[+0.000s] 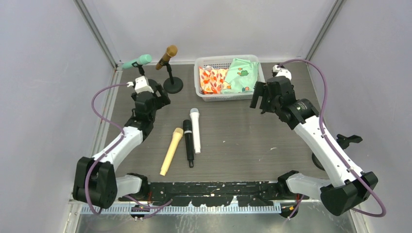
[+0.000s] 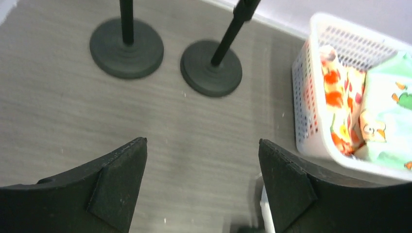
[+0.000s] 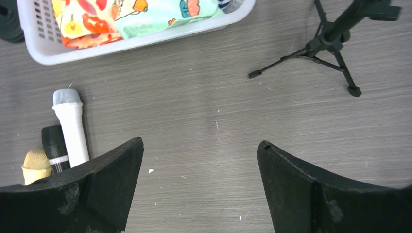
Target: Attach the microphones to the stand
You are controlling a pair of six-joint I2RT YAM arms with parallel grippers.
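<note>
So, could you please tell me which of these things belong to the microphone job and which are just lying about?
For the job: white microphone, black microphone, cream microphone, all loose; tripod stand; round-base stands, already holding green microphone and brown microphone.
Lying about: white basket; patterned cloths in it.

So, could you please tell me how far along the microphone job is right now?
Done: the green microphone and brown microphone are up on round-based stands. In hand: nothing; the left gripper and right gripper are both open and empty. Left: the white microphone, black microphone and beige microphone lie on the table, and the tripod stand holds none.
</note>
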